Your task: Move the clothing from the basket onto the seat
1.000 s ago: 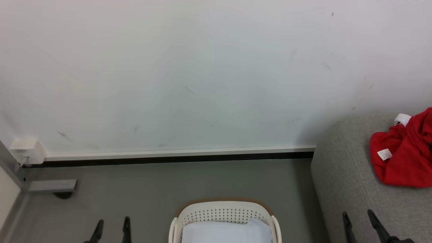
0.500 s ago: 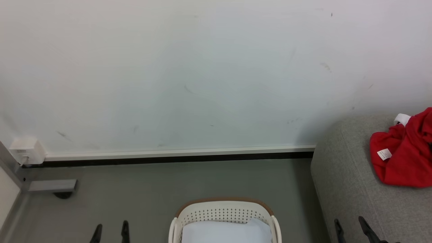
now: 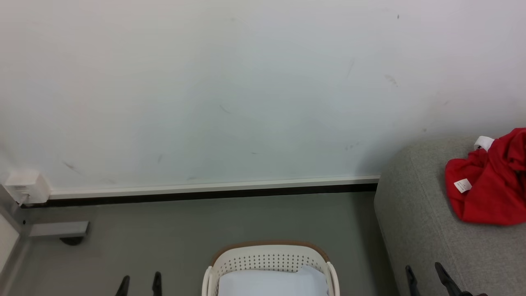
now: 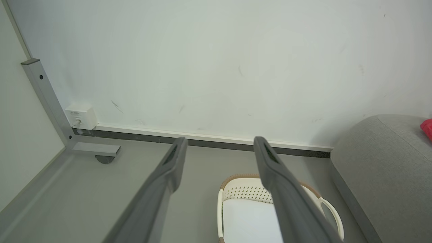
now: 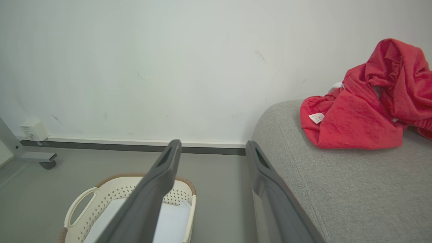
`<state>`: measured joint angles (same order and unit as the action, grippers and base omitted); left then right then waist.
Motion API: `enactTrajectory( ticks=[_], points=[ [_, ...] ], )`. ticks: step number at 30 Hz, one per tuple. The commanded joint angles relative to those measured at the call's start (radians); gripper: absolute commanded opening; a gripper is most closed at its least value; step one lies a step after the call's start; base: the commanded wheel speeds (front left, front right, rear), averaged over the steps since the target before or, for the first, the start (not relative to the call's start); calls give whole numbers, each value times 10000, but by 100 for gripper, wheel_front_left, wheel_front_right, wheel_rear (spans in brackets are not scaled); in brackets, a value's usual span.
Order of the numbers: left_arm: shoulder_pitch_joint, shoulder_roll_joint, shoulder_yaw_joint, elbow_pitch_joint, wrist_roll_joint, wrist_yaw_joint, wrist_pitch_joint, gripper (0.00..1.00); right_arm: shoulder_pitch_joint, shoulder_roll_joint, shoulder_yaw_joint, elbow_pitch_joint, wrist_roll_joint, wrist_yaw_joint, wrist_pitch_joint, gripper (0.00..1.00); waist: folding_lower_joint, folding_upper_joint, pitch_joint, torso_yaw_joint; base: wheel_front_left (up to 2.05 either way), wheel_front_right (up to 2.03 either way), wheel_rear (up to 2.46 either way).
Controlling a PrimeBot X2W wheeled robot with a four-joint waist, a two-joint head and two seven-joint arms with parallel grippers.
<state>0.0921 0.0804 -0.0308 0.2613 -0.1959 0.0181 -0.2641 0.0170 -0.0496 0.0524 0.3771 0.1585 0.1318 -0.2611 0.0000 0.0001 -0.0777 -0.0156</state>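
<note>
Left claw (image 3: 140, 284) and right claw (image 3: 427, 281) poke up from the bottom of the head view, fingers apart, nothing between them. The clothing (image 3: 493, 189) lies bunched on the seat (image 3: 423, 230) at the right, while the basket (image 3: 267, 260) on the floor shows a pale sheet (image 3: 271, 283) and no red. From the left wrist, the left claw (image 4: 220, 145) gapes wide and empty, the basket (image 4: 246, 192) partly behind its right finger. From the right wrist, the right claw (image 5: 213, 148) stands equally wide and empty beside the seat's edge, with the clothing (image 5: 354, 118) well apart from it on the cushion. By this the moving looks done or nearly so. The basket's near half is hidden, so the next move calls for a look down into it — any red left there wants a pinch that spares the sheet.
</note>
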Motion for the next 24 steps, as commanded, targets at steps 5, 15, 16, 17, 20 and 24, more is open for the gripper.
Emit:
enactTrajectory(
  ticks=[5,15,16,17,20,24],
  points=[
    [-39,-55,162,86,160,-92,-4,100,-132,-1,-22,5,57,-23,-28,100,0,-1,5,-120,0,0,0],
    [-183,-91,225,292,473,-366,-4,0,-221,-1,-10,33,58,-23,-29,0,0,-1,-14,-219,0,0,0],
    [-112,-115,203,288,320,-356,4,0,-137,6,5,34,22,2,1,0,0,-1,-17,-217,0,0,0],
    [-98,-131,213,368,299,-359,20,0,-104,8,-3,100,43,2,18,0,0,-1,-15,-218,0,0,0],
    [-35,-185,228,620,180,-368,87,0,42,32,-22,307,172,4,111,0,0,-1,-10,-218,0,0,0],
    [-239,-190,388,668,-602,-432,377,0,-84,29,-155,262,980,3,353,0,0,-1,13,-206,0,0,0]
  ],
)
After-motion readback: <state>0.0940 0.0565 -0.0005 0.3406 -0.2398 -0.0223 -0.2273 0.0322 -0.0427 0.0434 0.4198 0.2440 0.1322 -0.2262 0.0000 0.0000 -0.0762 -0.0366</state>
